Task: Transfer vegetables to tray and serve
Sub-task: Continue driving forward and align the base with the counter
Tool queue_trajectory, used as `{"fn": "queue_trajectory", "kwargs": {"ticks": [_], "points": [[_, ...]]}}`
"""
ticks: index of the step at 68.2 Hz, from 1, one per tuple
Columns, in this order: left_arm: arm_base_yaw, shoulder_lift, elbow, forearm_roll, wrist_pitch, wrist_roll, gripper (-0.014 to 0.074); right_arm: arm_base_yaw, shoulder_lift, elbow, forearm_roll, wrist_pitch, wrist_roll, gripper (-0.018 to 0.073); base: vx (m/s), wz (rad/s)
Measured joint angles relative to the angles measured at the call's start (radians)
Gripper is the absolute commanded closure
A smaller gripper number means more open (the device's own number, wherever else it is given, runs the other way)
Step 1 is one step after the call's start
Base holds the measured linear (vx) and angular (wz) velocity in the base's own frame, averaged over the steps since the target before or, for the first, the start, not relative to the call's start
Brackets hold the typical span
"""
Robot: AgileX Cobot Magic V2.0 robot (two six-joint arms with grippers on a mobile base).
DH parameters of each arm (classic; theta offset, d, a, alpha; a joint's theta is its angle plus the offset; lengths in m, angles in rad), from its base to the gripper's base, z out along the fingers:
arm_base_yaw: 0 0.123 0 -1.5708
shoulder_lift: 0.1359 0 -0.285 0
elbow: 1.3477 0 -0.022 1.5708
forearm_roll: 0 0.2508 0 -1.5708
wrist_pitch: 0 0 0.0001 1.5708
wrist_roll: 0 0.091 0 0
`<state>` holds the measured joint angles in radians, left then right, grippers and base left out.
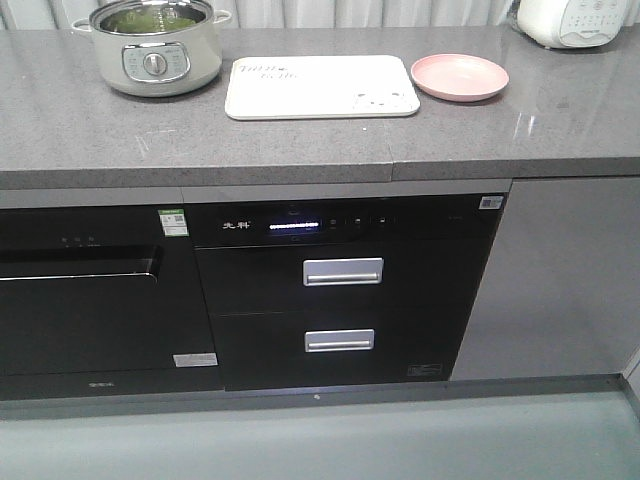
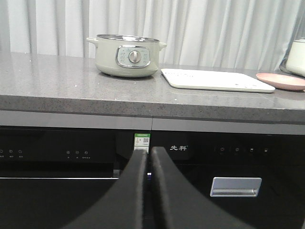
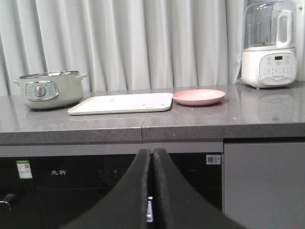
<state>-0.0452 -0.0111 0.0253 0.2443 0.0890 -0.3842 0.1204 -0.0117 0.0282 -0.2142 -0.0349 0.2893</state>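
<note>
- Our left pincer (image 2: 149, 153) has its two black fingers pressed together on nothing, and the right pincer (image 3: 152, 153) is likewise closed and empty.
- Both are held higher than the top of the grey speckled stone counter (image 1: 300, 145).
- On that counter, at the left, stands a pale green round electric pot with a dial (image 1: 155, 60). The bright green leafy vegetables (image 1: 150, 20) lie inside it.
- Just right of the pot lies the cream-white rectangular tray (image 1: 320, 100), bare of food, with a round pink plate (image 1: 460, 77) near its right end.
- We judge the task barely begun, with the reach for the pot not yet started.
- Next we must reach an arm over the counter, probably the left as the nearer, part its jaws, clear the pot's rim and pinch the soft leaf lightly.
</note>
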Motion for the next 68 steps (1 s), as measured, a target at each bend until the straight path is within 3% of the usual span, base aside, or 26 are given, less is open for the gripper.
{"fn": "queue_trajectory", "kwargs": {"ticks": [68], "points": [[0.000,0.000,0.000,0.000,0.000,0.000,0.0602,0.000,0.000,0.000,0.000,0.000,0.000,0.0562,0.10,0.01]]}}
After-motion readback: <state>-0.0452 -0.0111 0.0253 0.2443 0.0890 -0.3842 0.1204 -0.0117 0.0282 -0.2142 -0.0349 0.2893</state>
